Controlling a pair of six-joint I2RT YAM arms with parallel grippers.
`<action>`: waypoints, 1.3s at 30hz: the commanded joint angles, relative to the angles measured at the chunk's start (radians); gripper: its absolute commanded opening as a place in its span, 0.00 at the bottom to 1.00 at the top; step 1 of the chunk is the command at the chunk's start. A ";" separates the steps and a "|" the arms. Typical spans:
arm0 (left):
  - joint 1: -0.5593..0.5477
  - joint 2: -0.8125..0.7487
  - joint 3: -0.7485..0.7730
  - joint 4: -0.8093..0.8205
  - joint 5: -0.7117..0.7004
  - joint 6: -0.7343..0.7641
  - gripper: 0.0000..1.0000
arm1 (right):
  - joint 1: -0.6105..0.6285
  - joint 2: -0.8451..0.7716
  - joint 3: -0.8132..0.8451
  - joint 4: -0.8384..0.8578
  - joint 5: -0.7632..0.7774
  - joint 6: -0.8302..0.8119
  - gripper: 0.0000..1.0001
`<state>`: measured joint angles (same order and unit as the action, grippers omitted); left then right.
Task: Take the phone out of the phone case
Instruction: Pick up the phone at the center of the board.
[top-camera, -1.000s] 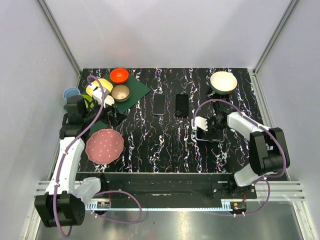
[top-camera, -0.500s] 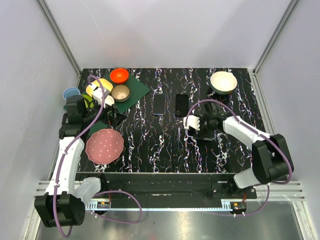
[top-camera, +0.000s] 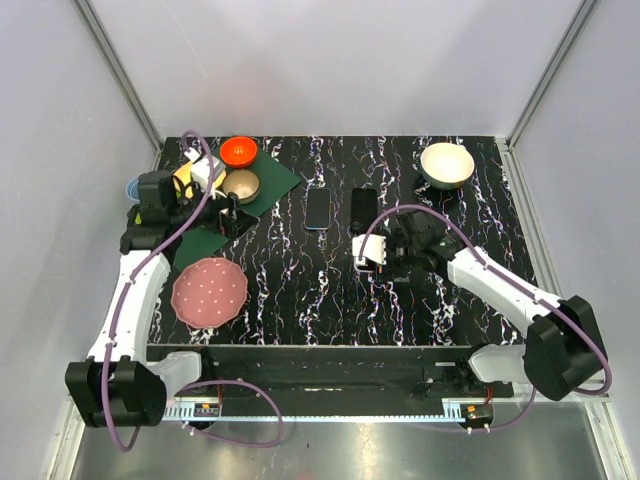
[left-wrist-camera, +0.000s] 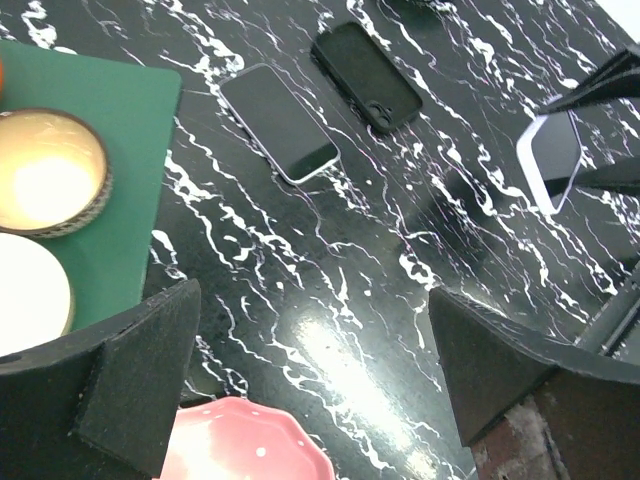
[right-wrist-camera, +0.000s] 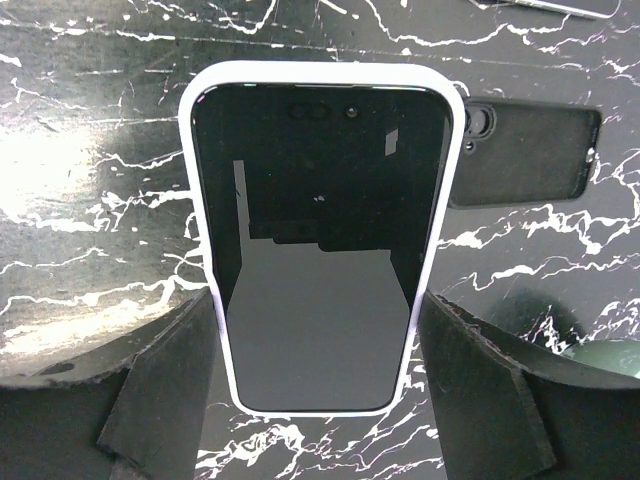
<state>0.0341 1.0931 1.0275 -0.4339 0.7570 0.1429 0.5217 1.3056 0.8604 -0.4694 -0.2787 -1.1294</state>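
A phone with a dark screen sits inside a white phone case (right-wrist-camera: 320, 240). My right gripper (right-wrist-camera: 318, 300) is shut on the case's two long edges and holds it above the table, screen towards the wrist camera. From above, the cased phone (top-camera: 366, 250) hangs right of the table's middle, and it also shows at the right of the left wrist view (left-wrist-camera: 552, 160). My left gripper (left-wrist-camera: 312, 300) stands open over bare tabletop at the left, with nothing between its fingers (top-camera: 225, 215).
A bare phone (top-camera: 318, 208) and an empty black case (top-camera: 364, 210) lie side by side mid-table. A pink plate (top-camera: 208, 290) sits front left. Behind it are a green mat (top-camera: 262, 190), a bronze bowl (top-camera: 241, 185) and a red bowl (top-camera: 238, 151). A white bowl (top-camera: 446, 164) stands back right.
My right gripper has carried the cased phone leftward, towards the table's middle. My left arm has swung back and up a little, its jaws still wide.
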 joint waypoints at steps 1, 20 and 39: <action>-0.066 -0.007 0.029 -0.008 -0.040 0.041 0.99 | 0.021 -0.048 0.048 0.072 0.009 0.037 0.00; -0.321 0.326 0.270 -0.003 0.030 -0.118 0.99 | 0.095 -0.131 0.095 0.169 0.107 0.152 0.00; -0.493 0.510 0.416 0.000 -0.027 -0.230 0.99 | 0.176 -0.118 0.011 0.531 0.274 0.289 0.00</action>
<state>-0.4397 1.5791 1.3964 -0.4576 0.7357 -0.0536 0.6750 1.2057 0.8734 -0.1253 -0.0517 -0.8700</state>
